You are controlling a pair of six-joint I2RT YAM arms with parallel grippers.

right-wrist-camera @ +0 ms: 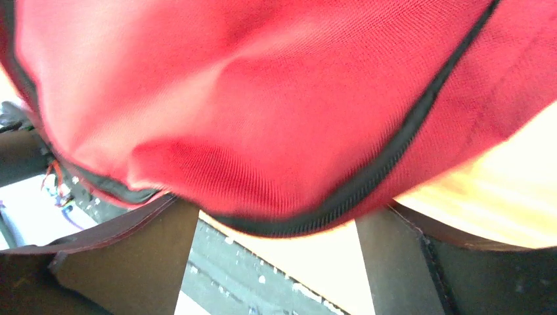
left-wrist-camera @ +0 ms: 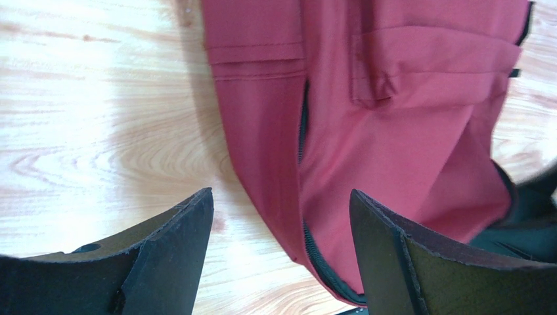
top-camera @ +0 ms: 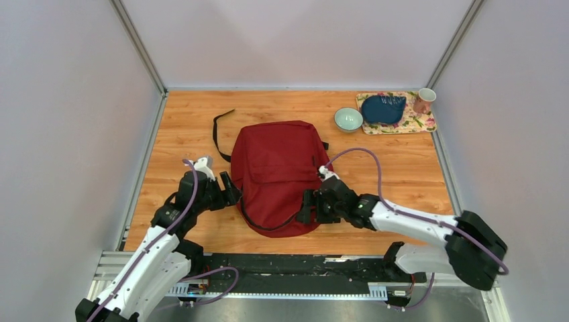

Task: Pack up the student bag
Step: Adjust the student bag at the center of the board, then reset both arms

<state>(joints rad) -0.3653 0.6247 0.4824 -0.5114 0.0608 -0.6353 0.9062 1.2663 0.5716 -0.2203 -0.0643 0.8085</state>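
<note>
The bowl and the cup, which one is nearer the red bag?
The pale green bowl, near the student bag; the pink cup stands farther right.

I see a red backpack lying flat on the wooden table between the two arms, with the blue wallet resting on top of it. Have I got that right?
Not quite. The blue wallet is not on the student bag. It lies on the flowered mat in the far right corner of the table, well apart from the bag, as the top external view shows. The rest of what you said holds.

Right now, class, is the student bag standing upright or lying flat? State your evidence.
Lying flat: from above, the student bag spreads broad face up on the wooden table, a black strap trailing beside it.
</note>
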